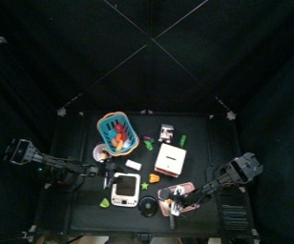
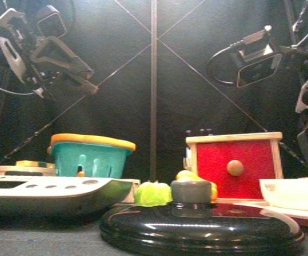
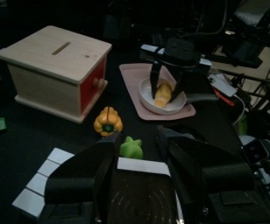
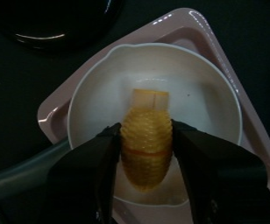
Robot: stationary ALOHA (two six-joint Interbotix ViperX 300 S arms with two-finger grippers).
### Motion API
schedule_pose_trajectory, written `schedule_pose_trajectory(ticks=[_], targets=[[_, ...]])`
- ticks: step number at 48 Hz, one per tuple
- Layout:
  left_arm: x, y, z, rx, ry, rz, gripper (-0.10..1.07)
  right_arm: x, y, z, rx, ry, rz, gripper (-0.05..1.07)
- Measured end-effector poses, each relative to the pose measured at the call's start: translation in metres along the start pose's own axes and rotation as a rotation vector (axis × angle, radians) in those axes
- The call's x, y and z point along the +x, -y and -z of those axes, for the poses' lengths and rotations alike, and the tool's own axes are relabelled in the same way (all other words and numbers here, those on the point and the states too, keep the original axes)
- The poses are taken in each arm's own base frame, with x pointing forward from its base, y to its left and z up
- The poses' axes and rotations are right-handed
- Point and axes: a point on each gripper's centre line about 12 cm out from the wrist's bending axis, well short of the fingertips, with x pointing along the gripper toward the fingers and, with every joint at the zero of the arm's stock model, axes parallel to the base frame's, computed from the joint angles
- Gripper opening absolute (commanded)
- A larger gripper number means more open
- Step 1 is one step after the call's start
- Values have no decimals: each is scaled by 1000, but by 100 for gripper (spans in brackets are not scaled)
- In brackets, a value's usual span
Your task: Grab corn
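Note:
The corn [image 4: 147, 149] is a small yellow-orange piece lying in a white round dish [image 4: 96, 83] on a pink tray [image 4: 184, 22]. My right gripper [image 4: 147, 131] reaches down into the dish, and its jaws press on the corn's two sides. The left wrist view shows the same: the right gripper [image 3: 161, 74] stands over the corn [image 3: 161, 96] in the dish. My left gripper [image 3: 147, 162] is open and empty above a white device [image 3: 138, 188], some way short of the tray. In the top view the left gripper [image 1: 108, 173] is left of centre and the right gripper [image 1: 176, 195] is near the front.
A wooden box with a red side [image 3: 55, 70] stands beside the tray. A small orange piece [image 3: 107, 121] and a yellow-green piece [image 3: 131, 145] lie between box and device. A teal basket [image 1: 115, 129] stands further back. A black lid [image 2: 197, 222] lies at the front edge.

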Motion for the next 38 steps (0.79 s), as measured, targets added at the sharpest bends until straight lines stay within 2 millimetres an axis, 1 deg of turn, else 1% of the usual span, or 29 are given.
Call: schedule_pose_trajectory(ticks=[6, 17, 28, 38], targets=[[-1, -1, 1, -7, -1, -4, 78, -2, 0, -2, -1, 5, 4, 60], [-1, -1, 1, -7, -1, -4, 78, -14, -2, -11, 0, 35, -11, 60], [-1, -1, 2, -8, -4, -5, 78, -14, -1, -13, 6, 36, -6, 60], [-1, -1, 3, -5, -6, -4, 78, -25, -1, -22, -3, 81, -22, 60]])
